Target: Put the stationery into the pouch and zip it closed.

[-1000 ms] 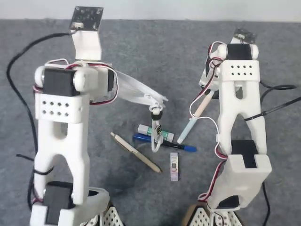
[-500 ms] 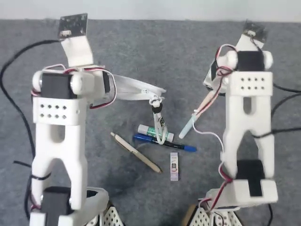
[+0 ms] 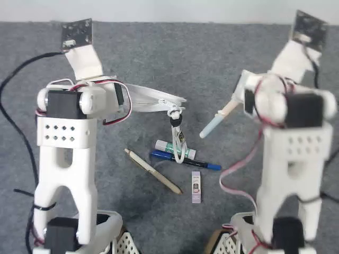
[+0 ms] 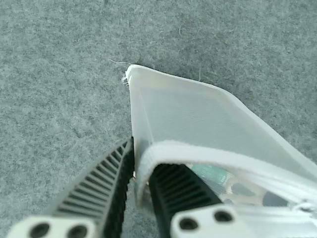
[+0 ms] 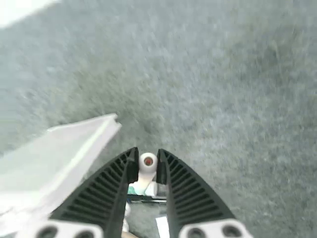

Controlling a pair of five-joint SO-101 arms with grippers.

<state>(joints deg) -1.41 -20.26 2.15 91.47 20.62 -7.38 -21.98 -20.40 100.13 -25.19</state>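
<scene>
My left gripper (image 4: 136, 148) is shut on the rim of the translucent white pouch (image 4: 198, 119), holding it above the table; the pouch (image 3: 156, 99) juts out towards the middle, its zipper strap (image 3: 178, 132) hanging down. Held in the air beside the pouch's end is a light blue and beige pen (image 3: 217, 120), with my right gripper (image 5: 147, 154) shut on it. In the right wrist view the pen's end (image 5: 147, 161) shows between the fingers, and the pouch (image 5: 54, 153) lies close by. On the table lie a green-labelled stick (image 3: 175, 149), a blue pen (image 3: 188, 161), a beige pen (image 3: 153, 171) and a small lilac eraser (image 3: 196, 187).
Grey carpet-like table surface (image 3: 175, 58) stretches open behind the pouch. Both arm bases stand at the near edge, and black cables (image 3: 16, 90) trail at the left.
The right arm has risen and carried the light blue pen up off the table, its tip now higher and nearer the pouch. The left arm shifted slightly, still holding the pouch.
</scene>
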